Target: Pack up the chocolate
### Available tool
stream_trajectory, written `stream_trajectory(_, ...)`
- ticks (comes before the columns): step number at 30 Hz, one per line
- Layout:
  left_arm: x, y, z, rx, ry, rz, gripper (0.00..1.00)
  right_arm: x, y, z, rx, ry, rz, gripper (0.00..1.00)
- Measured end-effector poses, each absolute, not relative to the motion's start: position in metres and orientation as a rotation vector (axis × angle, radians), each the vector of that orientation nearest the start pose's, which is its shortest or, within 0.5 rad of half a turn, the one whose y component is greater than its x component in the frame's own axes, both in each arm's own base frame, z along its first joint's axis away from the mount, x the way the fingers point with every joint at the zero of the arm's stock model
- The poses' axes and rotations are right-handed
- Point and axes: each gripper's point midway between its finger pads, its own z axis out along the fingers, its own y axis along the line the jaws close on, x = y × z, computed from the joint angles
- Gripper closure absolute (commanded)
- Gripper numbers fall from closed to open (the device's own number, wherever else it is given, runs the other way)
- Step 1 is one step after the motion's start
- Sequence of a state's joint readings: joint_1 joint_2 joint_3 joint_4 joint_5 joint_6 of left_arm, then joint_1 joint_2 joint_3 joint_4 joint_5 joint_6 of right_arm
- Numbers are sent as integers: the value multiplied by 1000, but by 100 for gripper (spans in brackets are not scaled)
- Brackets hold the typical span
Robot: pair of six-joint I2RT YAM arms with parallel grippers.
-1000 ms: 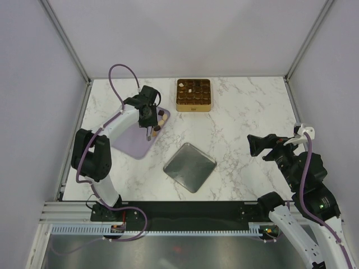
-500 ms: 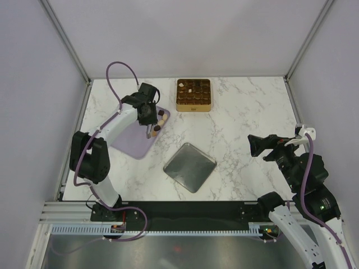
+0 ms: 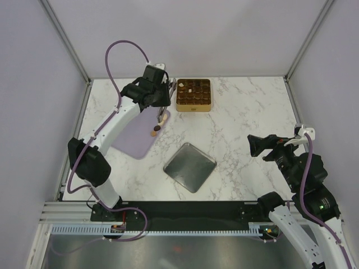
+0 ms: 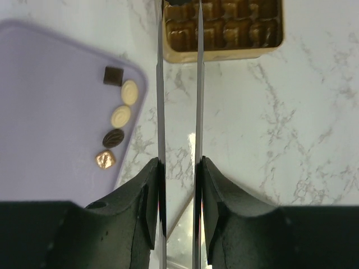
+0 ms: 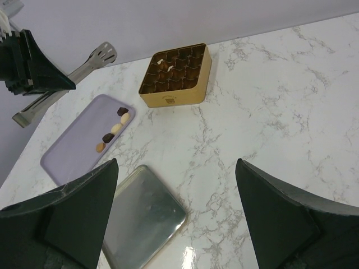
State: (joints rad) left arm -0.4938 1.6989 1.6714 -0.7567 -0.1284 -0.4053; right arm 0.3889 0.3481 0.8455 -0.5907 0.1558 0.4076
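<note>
**Top external:** The left gripper (image 3: 160, 94) is clamped on metal tongs (image 3: 170, 87), whose tips sit at the left edge of the gold tin (image 3: 193, 106). The loose chocolate (image 3: 158, 128) lies behind that gripper, back toward its arm's base, on the lilac board (image 3: 132, 140). The right gripper (image 3: 256, 145) is well apart, beyond a flat metal lid (image 3: 189, 167), so the left arm is far nearer.

**Left wrist:** The jaws squeeze the two tong blades nearly parallel, with a narrow gap between them. The tips run out of view at the tin's near-left corner, so I cannot tell if they carry a piece. Five pieces of chocolate (image 4: 120, 116) lie in a row left of the blades and roughly along them. Nothing stands between.

**Right wrist:** The right gripper (image 5: 176, 162) is spread wide and holds nothing. From it, the tin lies ahead and the chocolate ahead-left, with the lid just beneath. Some tin cells look filled.
</note>
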Motion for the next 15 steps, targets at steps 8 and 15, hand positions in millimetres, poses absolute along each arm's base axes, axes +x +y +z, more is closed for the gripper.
stream_trajectory(8,436,-267,231,172,2305,-358,62,193,67,311,135,1680,472,6)
stream_trajectory(15,458,-293,193,235,2350,-368,61,197,68,308,134,1698,459,6)
